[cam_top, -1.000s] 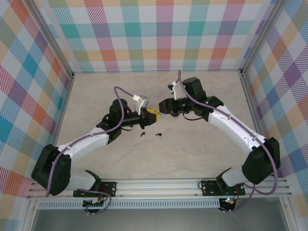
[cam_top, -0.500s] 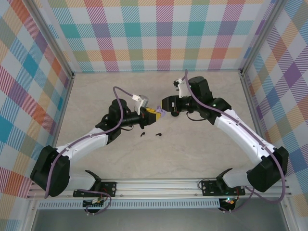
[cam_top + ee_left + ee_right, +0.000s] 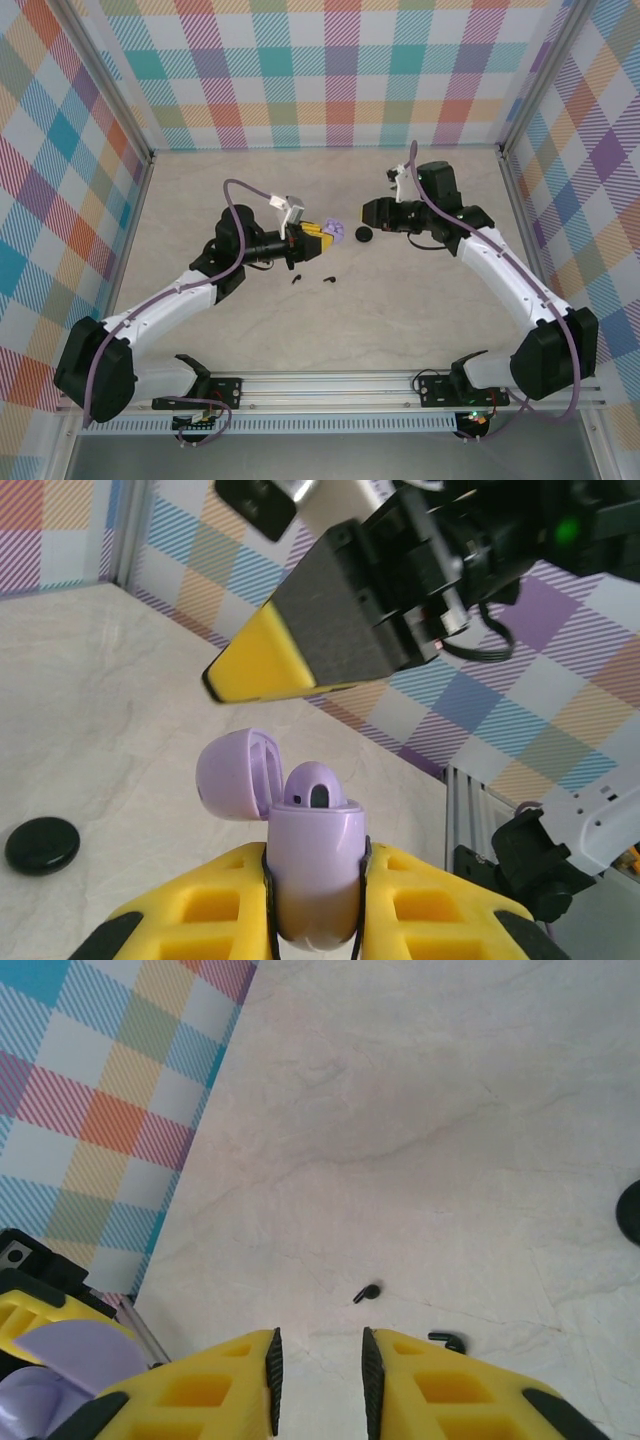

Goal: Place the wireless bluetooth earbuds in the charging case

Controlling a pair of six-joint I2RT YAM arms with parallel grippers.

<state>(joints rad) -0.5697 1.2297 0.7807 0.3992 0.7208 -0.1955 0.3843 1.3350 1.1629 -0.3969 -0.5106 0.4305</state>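
Left wrist view is where we start, since it looks right at the job. We see one lilac earbud [image 3: 315,785] sitting in its hole in the lilac case [image 3: 312,865]. The lid [image 3: 235,775] of that case is tipped back and open. The left gripper [image 3: 316,890] is squeezed tight on the lilac case, with a yellow finger [image 3: 190,910] on each side, and holds it up off the table [image 3: 420,300]. We cannot tell if a second lilac one is in there too.

In the top view, one black earbud [image 3: 296,279] and a second black earbud [image 3: 329,279] lie on the table near each other, close to the left gripper. The black case [image 3: 364,235] lies flat on the table between the two arms and looks closed to us.

The right gripper [image 3: 320,1345] has its fingers a little way apart. Nothing is between them; we see bare table through the gap.

We think the job is partly done. One lilac bud is in. The two black ones are not yet in, and their case likely needs opening first.

Counting what we can see: three earbuds, one lilac and two black. Two cases, one lilac and one black.
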